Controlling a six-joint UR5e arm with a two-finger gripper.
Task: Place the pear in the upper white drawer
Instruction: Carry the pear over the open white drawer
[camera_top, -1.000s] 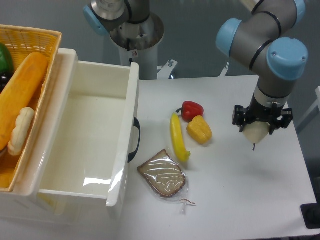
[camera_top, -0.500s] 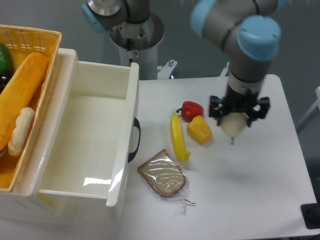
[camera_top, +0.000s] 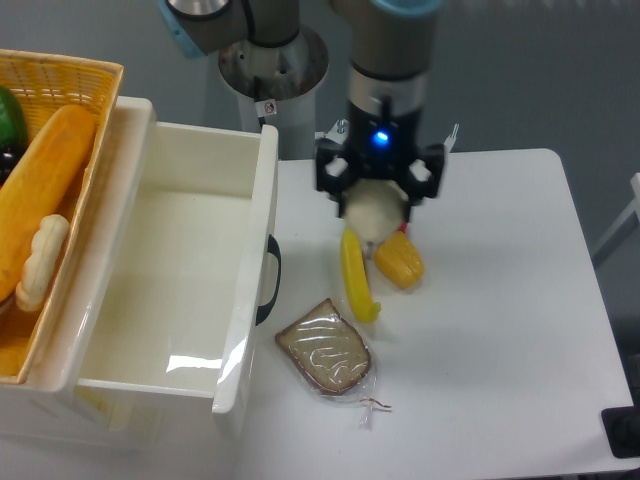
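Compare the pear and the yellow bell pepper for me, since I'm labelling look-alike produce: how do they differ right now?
The pear is pale cream; the yellow bell pepper is deep yellow. The pear is held in the gripper above the table; the pepper lies on the table. The pear looks smooth and round, the pepper lobed. Both are similar in size.

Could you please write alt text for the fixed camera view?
A robot gripper holds a pale pear above a table, right of an open, empty white drawer. A banana, yellow pepper and wrapped bread lie below.

glossy white plastic drawer (camera_top: 140, 395), woven wicker basket (camera_top: 70, 75).
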